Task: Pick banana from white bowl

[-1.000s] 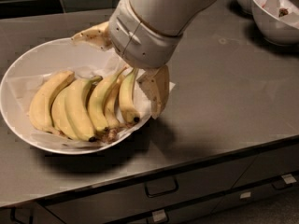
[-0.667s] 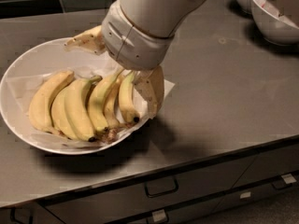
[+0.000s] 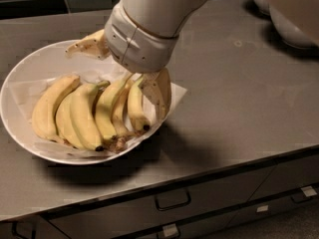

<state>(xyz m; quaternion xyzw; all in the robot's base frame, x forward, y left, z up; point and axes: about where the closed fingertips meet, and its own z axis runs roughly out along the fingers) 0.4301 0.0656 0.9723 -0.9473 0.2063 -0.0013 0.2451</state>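
Straddling the bananas point(image 3: 84, 113) in the white bowl point(image 3: 30, 68), the gripper point(image 3: 118, 78), jaws wide open, should centre on one before closing.

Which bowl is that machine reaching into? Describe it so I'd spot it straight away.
On the grey counter, look at the left end, where the open gripper hangs over the bananas. The bowl beneath them is wide, shallow and white, lined with crinkled paper. The two other bowls, at the far right corner, are deeper.
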